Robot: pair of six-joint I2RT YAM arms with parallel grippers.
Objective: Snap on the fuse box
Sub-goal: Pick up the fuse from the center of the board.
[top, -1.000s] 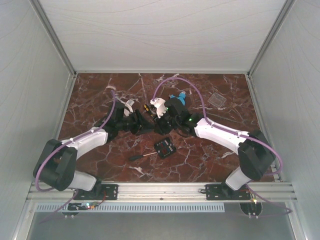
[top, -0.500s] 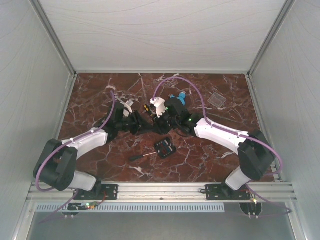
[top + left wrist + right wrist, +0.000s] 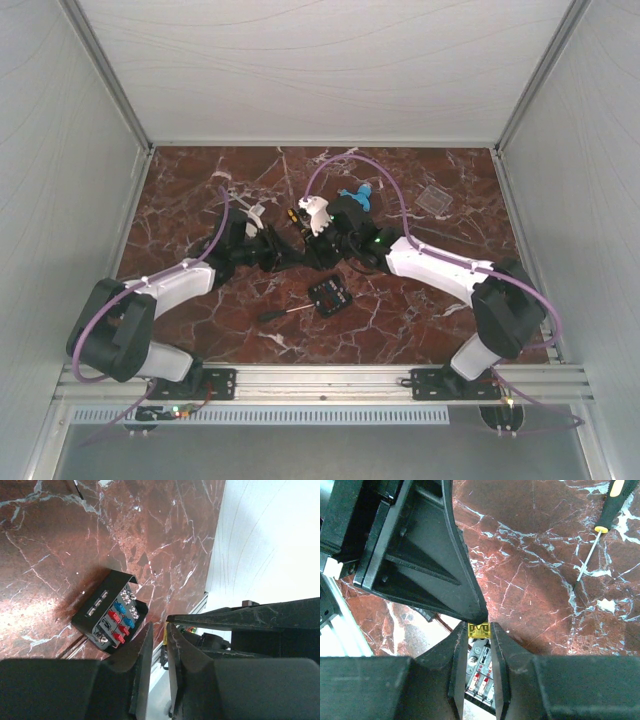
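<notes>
On the marble table, nearer the arm bases than both grippers, I find the fuse box lying face up and uncovered, clear of the fingertips. Right gripper is clamped on a small yellow fuse. Left gripper meets it tip to tip, jaws a sliver apart; I cannot tell whether it grips anything. Clear cover lies well apart, far right.

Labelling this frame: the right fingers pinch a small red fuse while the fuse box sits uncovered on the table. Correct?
Not quite. The fuse in the right fingers is yellow, not red; the right wrist view shows it. The fuse box does sit uncovered on the table.
</notes>
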